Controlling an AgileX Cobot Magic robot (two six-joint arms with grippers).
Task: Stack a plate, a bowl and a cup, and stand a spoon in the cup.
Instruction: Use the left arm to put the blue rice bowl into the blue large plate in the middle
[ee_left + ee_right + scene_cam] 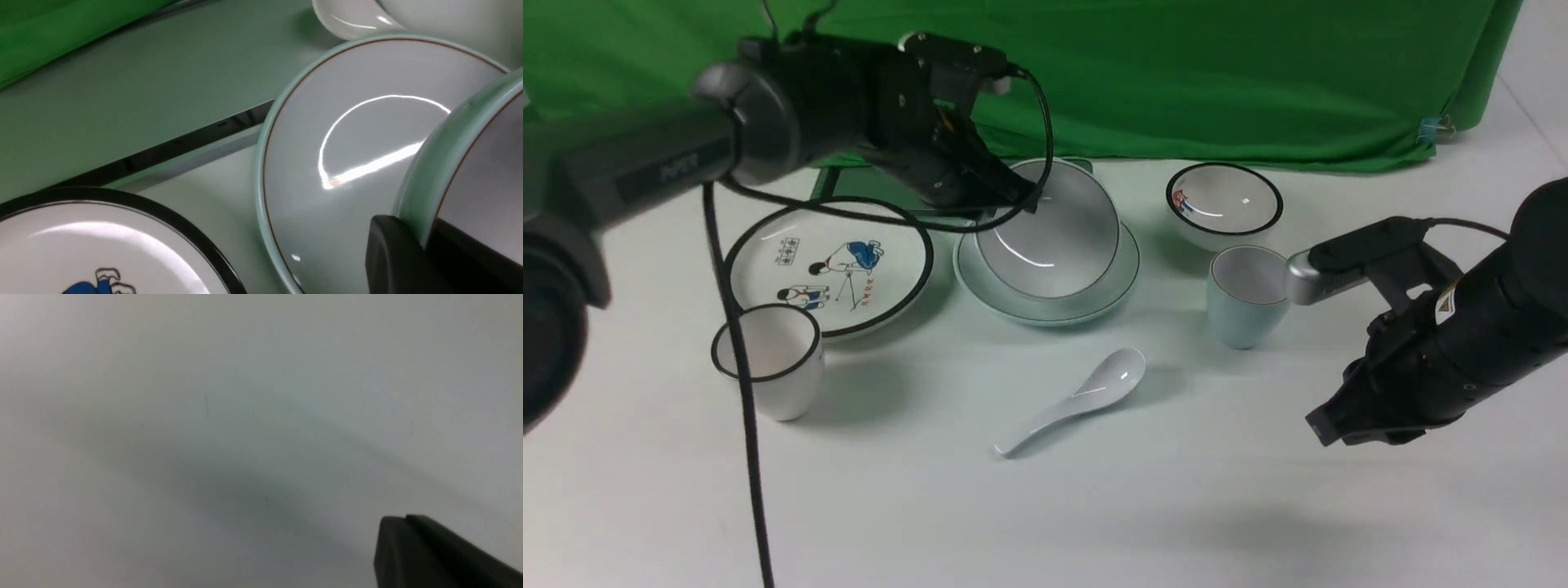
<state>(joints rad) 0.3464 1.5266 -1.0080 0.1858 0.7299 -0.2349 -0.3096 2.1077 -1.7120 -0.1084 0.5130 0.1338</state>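
Bowl (pixel 1049 237) tilted on the plate (pixel 1086 304), gripped by its rim

At frame centre the left claw (pixel 1006 198) was clamped on the bowl's rim. The right claw (pixel 1327 425), lower right, was closed on nothing. Released while canted, the bowl could slide or clatter off-centre.

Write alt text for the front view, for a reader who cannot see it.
The left hand grips the rim of the tilted bowl over the plate. The cup and spoon sit on the table; the right hand hangs shut, empty.
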